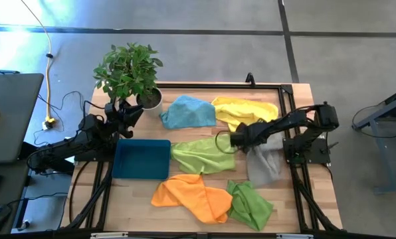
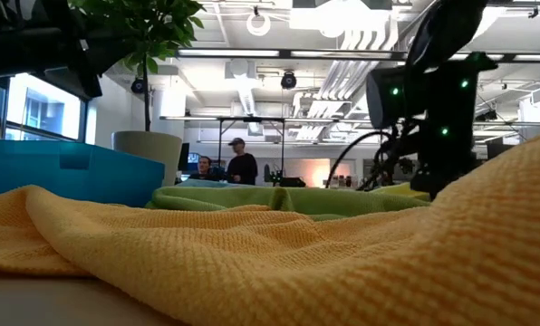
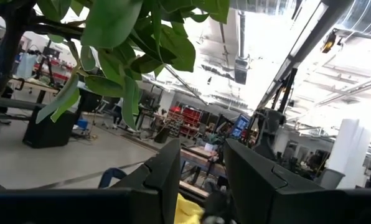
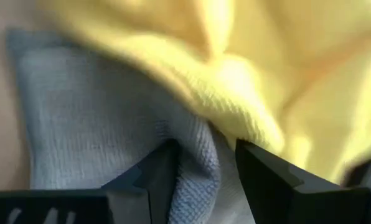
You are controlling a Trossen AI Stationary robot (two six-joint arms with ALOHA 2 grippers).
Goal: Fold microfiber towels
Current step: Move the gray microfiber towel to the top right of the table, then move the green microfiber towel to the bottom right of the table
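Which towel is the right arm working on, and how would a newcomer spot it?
Start in the high view at the wooden table and go to its right edge, where the right gripper reaches inward. The grey towel lies under that arm, a fold of it between the jaws in the wrist view. It is the only grey cloth, just below the yellow towel.

We see a wooden surface carrying a potted plant, a teal tray, and six towels: blue, yellow, lime, grey, orange, and a second lime one.
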